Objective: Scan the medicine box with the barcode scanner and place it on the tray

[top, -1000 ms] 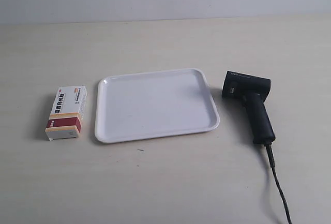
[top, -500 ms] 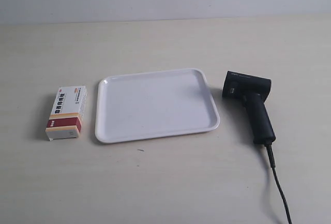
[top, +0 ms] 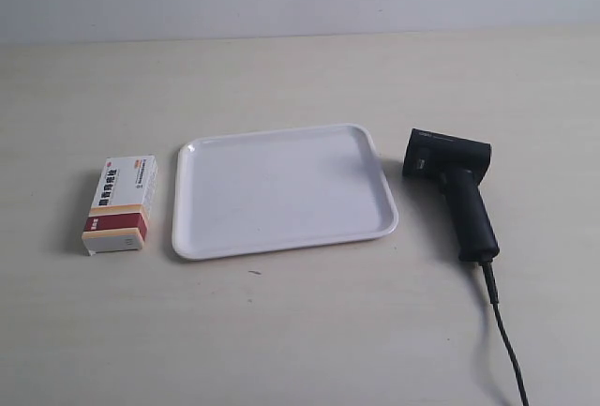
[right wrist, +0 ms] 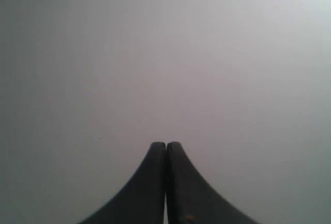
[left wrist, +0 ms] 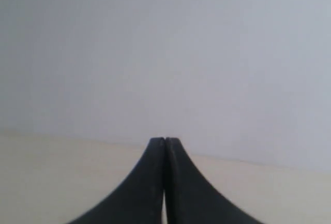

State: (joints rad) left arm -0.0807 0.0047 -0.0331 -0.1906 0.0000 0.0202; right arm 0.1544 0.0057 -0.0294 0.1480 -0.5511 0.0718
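Small white cardboard medicine box [top: 120, 204] lies lengthwise beside white plastic tray [top: 281, 242], black pistol-shaped barcode scanner [top: 454, 186] opposite; left gripper [left wrist: 164, 140] and right gripper [right wrist: 166, 144] both pressed together, facing wall, neither visibly nearer.

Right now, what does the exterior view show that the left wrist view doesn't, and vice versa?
Only the exterior view: the medicine box, the tray with nothing on it, and the barcode scanner with its cable, lying side by side on the table. No arm appears there.

Only the left wrist view: the left end effector, fingertips pressed together, holding nothing, aimed at a pale wall.

Shared: the light tabletop and the pale wall behind it. None of the task items appears in the wrist view.
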